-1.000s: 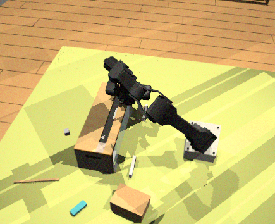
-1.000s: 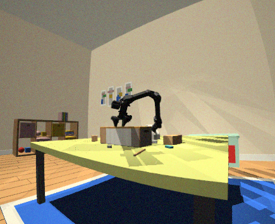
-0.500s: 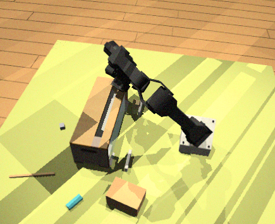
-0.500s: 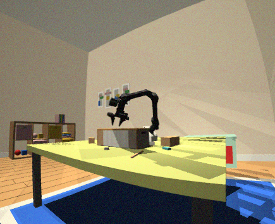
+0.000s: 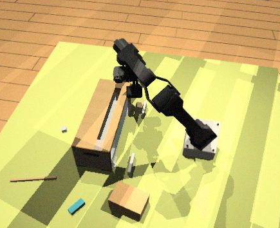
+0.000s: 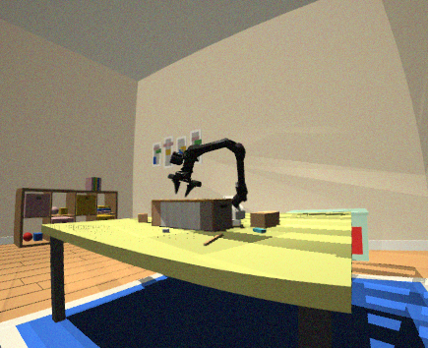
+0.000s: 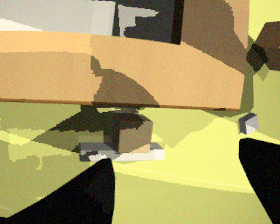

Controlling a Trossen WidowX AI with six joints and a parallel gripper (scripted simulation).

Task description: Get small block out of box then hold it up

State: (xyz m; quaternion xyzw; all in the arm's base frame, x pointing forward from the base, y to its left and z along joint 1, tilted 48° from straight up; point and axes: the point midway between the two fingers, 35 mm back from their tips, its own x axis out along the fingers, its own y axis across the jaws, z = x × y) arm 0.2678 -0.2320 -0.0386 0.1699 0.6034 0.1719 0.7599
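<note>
The wooden box (image 5: 89, 120) (image 6: 216, 214) (image 7: 50, 67) stands upright on the table with a long slot in its top. My gripper (image 6: 182, 194) (image 7: 177, 159) is open and empty, its fingertips above the box's far end. A small grey block (image 7: 248, 123) lies on the table by a box corner in the wrist view, beyond the right fingertip. Another small pale block (image 5: 64, 129) (image 6: 165, 230) lies on the table on the box's other side. I cannot tell which is the task's block. The shelf inside is mostly hidden, and no block shows there.
Beside the box are a pale bar (image 5: 144, 109) (image 7: 150, 154) with a brown block (image 7: 135, 135), and another pale bar (image 5: 131, 165). A larger wooden block (image 5: 127, 198) (image 6: 265, 219), a teal block (image 5: 76, 206) (image 6: 259, 230) and a thin stick (image 5: 33, 179) (image 6: 213, 240) lie nearer the front.
</note>
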